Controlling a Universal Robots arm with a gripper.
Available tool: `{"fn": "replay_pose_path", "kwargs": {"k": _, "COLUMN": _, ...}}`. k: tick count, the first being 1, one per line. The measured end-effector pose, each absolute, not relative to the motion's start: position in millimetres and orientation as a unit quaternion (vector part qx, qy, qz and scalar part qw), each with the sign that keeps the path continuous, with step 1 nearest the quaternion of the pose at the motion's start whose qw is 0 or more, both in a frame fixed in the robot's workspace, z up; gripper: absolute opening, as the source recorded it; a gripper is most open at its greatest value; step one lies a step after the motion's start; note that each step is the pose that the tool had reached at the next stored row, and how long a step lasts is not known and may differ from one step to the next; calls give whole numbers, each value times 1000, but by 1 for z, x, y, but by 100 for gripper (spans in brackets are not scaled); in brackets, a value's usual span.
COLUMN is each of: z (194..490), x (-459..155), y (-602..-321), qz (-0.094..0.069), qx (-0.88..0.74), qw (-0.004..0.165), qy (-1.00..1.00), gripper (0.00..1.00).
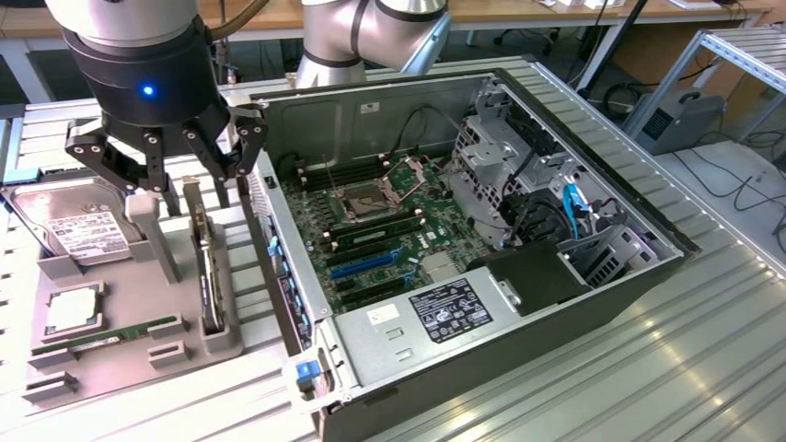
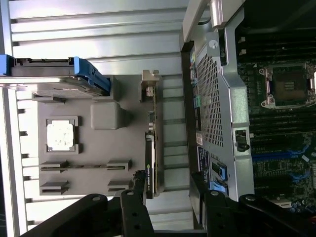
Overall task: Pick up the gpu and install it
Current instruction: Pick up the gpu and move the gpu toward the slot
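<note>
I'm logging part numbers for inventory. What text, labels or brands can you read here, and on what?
Nothing reads clearly enough to quote.
White label on the hard drive: print too small.
Black label on the power supply: blurred.
Lettering along the edge of the gpu: too small.

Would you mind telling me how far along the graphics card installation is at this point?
Done: nothing visible yet. In hand: the open claw hovers over the flat rectangular graphics card with a silver end bracket, which stands on edge in the grey plastic holder tray, not gripped. Left: lifting the card and seating it in the blue motherboard slots of the open computer case, which look empty.
</note>
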State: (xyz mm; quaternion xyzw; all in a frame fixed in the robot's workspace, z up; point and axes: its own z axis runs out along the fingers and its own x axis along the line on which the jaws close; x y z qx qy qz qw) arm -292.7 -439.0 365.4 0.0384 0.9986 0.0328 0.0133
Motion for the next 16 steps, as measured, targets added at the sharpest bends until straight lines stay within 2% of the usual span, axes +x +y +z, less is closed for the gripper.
{"fn": "replay_pose_path", "kwargs": {"k": 16, "z": 361, "x": -293, "y": -439, "qz": 33, "qx": 38, "qw": 13, "qy": 999, "gripper": 48}}
